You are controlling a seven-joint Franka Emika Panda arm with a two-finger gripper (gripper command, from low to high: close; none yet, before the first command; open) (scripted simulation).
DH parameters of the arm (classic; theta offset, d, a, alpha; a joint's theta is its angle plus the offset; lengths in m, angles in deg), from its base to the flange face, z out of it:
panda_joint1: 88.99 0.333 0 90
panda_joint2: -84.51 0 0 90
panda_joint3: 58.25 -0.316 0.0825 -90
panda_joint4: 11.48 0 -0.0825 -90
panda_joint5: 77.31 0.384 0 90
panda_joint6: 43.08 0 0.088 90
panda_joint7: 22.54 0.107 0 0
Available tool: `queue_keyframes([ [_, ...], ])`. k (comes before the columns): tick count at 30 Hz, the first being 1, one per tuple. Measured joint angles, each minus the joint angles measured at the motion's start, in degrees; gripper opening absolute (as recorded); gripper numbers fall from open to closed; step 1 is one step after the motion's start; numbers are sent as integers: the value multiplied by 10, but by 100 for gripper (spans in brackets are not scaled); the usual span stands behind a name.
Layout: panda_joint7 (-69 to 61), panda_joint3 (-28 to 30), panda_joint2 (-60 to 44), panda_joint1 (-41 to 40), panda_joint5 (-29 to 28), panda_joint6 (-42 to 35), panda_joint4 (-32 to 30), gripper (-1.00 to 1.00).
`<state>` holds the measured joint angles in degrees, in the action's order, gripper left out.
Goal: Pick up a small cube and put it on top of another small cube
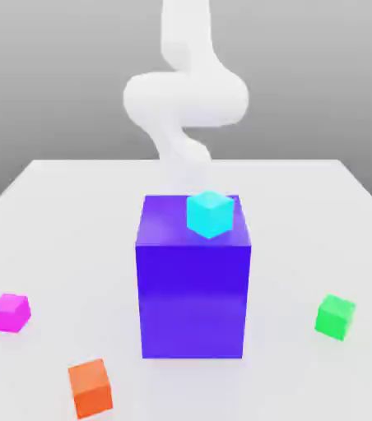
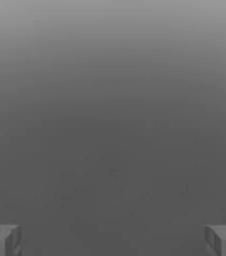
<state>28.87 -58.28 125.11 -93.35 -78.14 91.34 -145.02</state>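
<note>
I am seeing a big blue-purple block (image 1: 193,292) standing upright in the middle of the pale tabletop (image 1: 74,214). A cyan cube (image 1: 210,214) is sitting on the block's top face, turned corner-on toward me and reaching the top's front edge. An orange cube (image 1: 90,387) is resting on the tabletop nearer to me, off toward the exterior view's left of the block and apart from it.

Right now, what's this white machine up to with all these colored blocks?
Nothing is being handled yet. The white robot arm rises behind a big blue-purple block that has a cyan cube on top. Its gripper is empty, the jaws standing wide apart. A magenta cube sits on the table at the exterior view's left, a green cube at its right, and an orange cube nearer the front.
</note>
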Motion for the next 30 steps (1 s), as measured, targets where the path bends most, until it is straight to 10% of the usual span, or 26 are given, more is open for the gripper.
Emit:
queue_keyframes([
  [16, 343, 65, -336, -226, -34, 169, -113, 0],
  [29, 400, 57, -607, -351, 102, 336, -146, 0],
  [30, 397, 51, -619, -356, 105, 346, -144, -100],
])
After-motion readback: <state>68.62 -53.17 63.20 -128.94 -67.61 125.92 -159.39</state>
